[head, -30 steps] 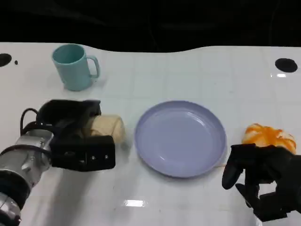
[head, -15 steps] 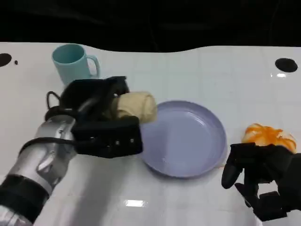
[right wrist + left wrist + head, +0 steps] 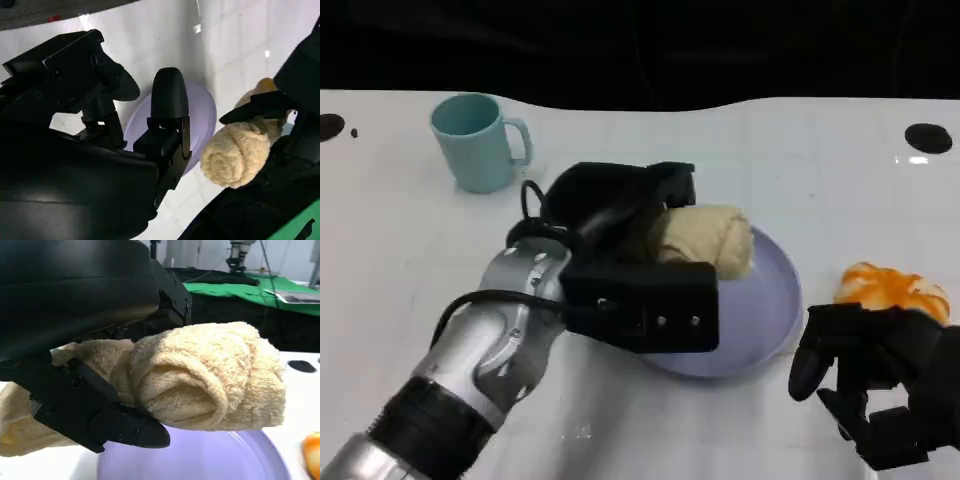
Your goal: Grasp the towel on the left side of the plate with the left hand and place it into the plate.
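The rolled cream towel, gripped in the left hand's closed fingers above the lavender plate, could unroll or land across the rim if released too far off-centre.

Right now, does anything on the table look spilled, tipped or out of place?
Nothing stands out. The teal mug stands upright, the lilac plate lies flat, and the left hand holds the rolled cream towel over it.
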Controlling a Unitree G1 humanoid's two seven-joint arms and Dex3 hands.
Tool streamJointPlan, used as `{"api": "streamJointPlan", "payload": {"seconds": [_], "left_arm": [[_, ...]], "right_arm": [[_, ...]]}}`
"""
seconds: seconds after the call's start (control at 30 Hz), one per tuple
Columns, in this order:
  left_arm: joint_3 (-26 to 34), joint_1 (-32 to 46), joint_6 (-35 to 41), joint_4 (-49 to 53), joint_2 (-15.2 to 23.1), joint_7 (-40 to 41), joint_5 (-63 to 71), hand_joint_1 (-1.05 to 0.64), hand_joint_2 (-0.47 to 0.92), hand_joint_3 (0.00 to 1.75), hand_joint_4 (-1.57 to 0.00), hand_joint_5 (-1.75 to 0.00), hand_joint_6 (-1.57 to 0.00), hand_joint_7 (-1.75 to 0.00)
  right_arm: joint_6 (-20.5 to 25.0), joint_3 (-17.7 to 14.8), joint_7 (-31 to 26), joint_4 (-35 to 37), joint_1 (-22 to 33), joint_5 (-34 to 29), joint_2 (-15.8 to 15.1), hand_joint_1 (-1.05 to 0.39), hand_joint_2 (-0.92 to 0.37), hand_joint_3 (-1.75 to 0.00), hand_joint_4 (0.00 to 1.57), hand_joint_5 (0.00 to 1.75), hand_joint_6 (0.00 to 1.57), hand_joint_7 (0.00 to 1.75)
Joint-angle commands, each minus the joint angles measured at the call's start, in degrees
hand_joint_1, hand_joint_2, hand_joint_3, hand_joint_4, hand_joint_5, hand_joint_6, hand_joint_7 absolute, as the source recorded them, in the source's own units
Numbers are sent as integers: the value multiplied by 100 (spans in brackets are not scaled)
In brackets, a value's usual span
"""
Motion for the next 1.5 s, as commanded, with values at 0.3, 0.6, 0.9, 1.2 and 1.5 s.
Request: {"api": "streamJointPlan", "payload": {"seconds": [0.3,0.6,0.9,1.2,1.5], "left_arm": [[-174,-98,-37,650,-452,-87,-68,-24,83,39,-77,-175,-73,-104],[-364,-242,37,478,-230,-1016,-5,-56,92,10,-34,-32,-38,0],[-328,-95,69,98,-18,-1358,0,-68,92,9,-31,-29,-33,0],[307,380,431,-1136,378,-2086,-766,-58,92,16,-31,-33,-40,-3],[1452,1226,1392,-2625,417,-2643,-2311,-40,92,20,-44,-54,-57,-9]], "right_arm": [[186,99,-45,-199,-70,-89,-9,2,-52,-116,74,175,72,141],[281,71,-12,-230,-90,-76,-56,1,-52,-114,73,175,72,141],[251,36,-11,-186,-94,-68,-62,2,-52,-114,73,174,72,141],[188,2,15,-136,-83,-54,-78,2,-53,-114,72,174,71,142],[194,30,20,-97,-110,-51,-54,3,-53,-114,72,174,72,142]]}}
